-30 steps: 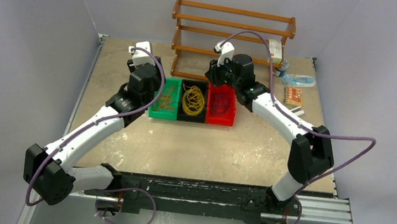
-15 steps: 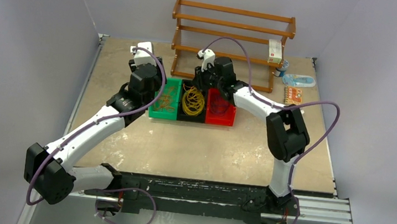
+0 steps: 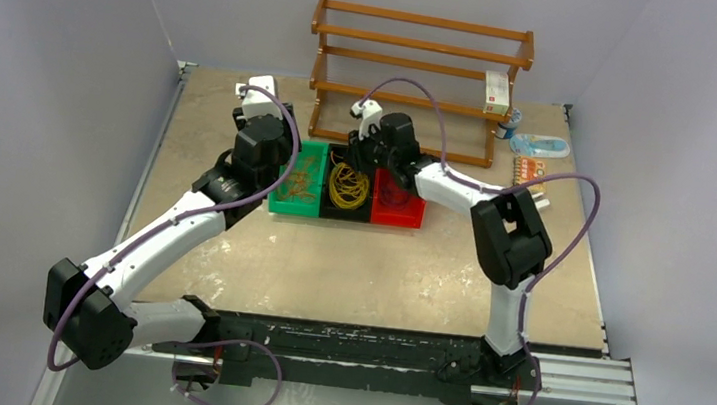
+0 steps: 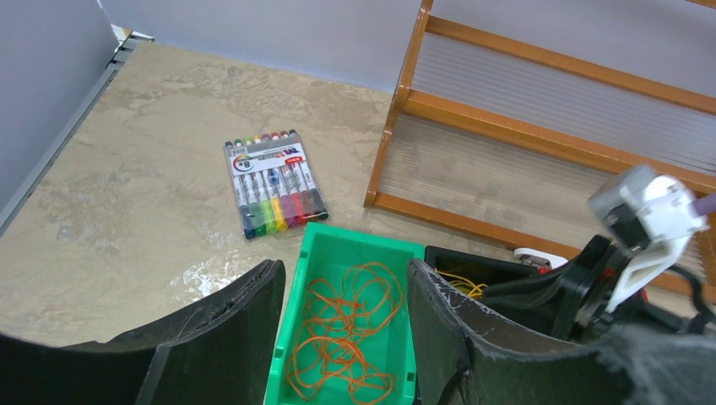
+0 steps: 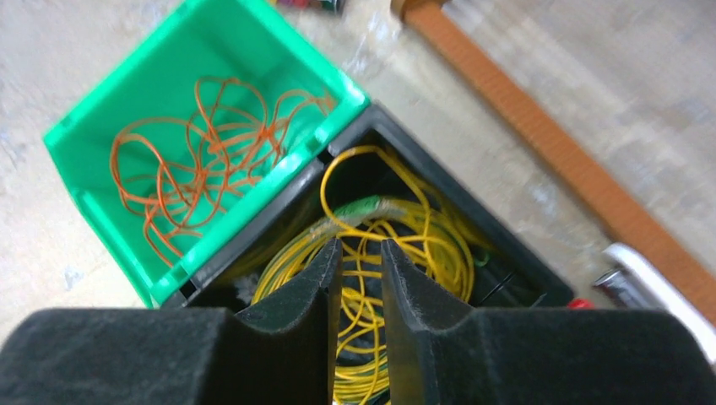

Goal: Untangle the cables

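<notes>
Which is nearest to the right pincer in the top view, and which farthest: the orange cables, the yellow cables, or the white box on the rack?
1. Yellow cables, in the black bin, just under the right pincer.
2. Orange cables, in the green bin, next on the left.
3. White box, on the rack at the back right.

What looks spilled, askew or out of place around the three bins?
Nothing stands out. The orange cables lie inside the green bin, the yellow cables inside the black bin, and none trails onto the table. The red bin sits flush in the row; the marker pack lies flat.
</notes>
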You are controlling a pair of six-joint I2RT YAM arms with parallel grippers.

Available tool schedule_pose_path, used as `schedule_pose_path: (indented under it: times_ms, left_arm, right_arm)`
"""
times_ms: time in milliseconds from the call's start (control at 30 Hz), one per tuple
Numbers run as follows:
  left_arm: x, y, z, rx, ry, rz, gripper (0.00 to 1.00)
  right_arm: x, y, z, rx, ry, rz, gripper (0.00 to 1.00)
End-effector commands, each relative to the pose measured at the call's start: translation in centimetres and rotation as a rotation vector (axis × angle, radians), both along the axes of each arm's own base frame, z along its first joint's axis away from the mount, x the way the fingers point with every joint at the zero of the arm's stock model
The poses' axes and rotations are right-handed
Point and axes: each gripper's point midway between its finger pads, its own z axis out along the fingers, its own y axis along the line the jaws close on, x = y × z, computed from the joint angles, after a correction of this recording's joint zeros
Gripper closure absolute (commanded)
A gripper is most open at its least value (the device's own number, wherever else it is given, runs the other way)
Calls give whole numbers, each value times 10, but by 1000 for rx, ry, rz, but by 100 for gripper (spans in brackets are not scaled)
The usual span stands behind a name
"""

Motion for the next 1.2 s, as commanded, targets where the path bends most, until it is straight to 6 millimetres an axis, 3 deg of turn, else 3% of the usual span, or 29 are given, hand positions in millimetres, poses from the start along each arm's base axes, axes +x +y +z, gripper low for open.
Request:
schedule_pose_path:
  times_ms: [0,167,300,400,567,667,833,1000,1167]
  left_arm:
    - [3,1,24,-34,-58,5,46]
    - [3,-2,23,-42,-56,-5,46]
    - [4,-2,22,-41,-53,-5,46]
    - [4,-2,22,-41,-50,-4,45]
    - [4,-1,21,-59,-43,16,33]
    - [3,1,23,-87,-58,34,31]
    - [4,1,22,-120,-68,45,25]
    - [3,-1,7,-143,-43,49,21]
    - [4,-2,-25,-182,19,83,20]
  right_arm:
    - [-12,6,-18,-39,-3,14,74]
    - [-19,2,-29,-66,11,-6,74]
    - [-20,0,-14,-49,-15,-14,73]
    - [-21,-1,16,-14,-70,-13,67]
    - [-34,-7,72,65,-169,2,51]
    - [-42,-20,115,134,-263,-33,41]
    - [-45,-59,165,185,-374,-156,26]
    - [-45,-123,204,333,-381,-296,1]
    - [-49,-185,214,333,-426,-454,0]
